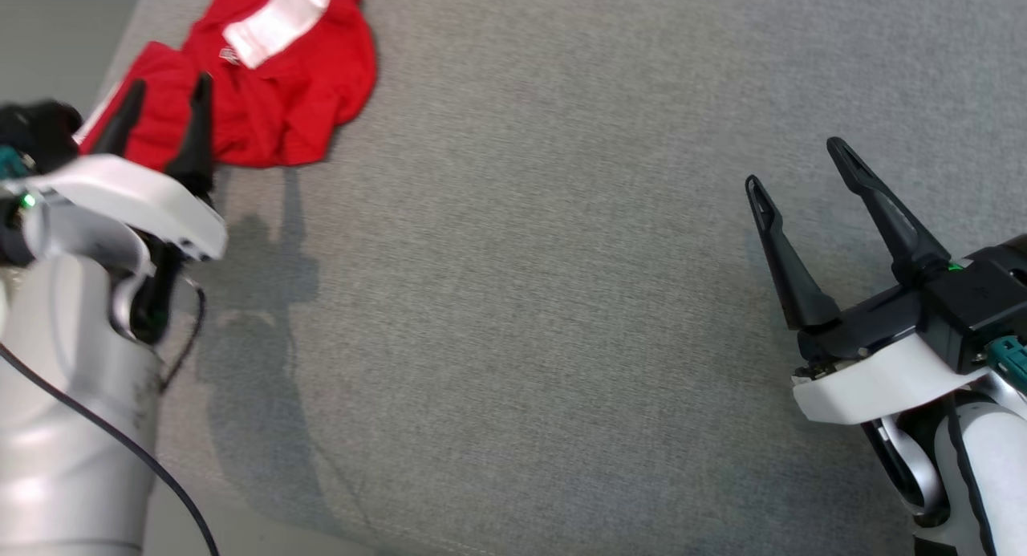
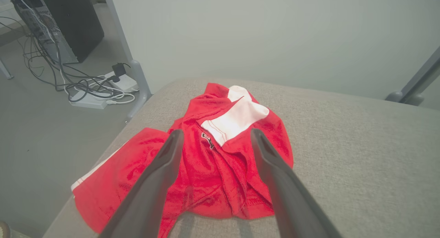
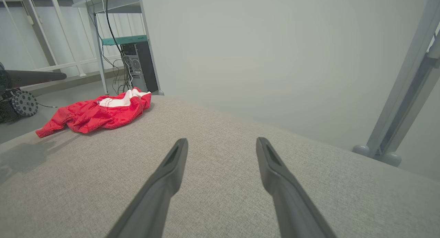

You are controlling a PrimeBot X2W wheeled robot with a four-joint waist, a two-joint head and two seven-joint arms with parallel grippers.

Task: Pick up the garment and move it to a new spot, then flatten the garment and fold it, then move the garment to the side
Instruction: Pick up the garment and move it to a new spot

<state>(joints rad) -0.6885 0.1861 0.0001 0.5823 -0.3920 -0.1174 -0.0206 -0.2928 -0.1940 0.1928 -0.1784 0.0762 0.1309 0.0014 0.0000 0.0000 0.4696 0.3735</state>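
The left tool [image 1: 170, 83] has its two dark fingers spread wide and grips nothing. In the left wrist view the fingers frame the middle of the garment [image 2: 220, 176], with its near hem just below them. Whether the tips touch the cloth I cannot tell. The right tool [image 1: 794, 161] is also spread and empty, over bare grey fabric on the right side of the desk [image 1: 562, 299], well apart from the garment.

The garment is red with a white panel [image 2: 237, 119] on top. It lies crumpled in a heap at the far left corner of the desk, and one flap with a white stripe reaches the left edge. Beyond that corner, on the floor, a white power strip [image 2: 89, 100] sits among tangled cables beside a grey metal leg [image 2: 135, 69] and a dark computer case [image 2: 75, 21].
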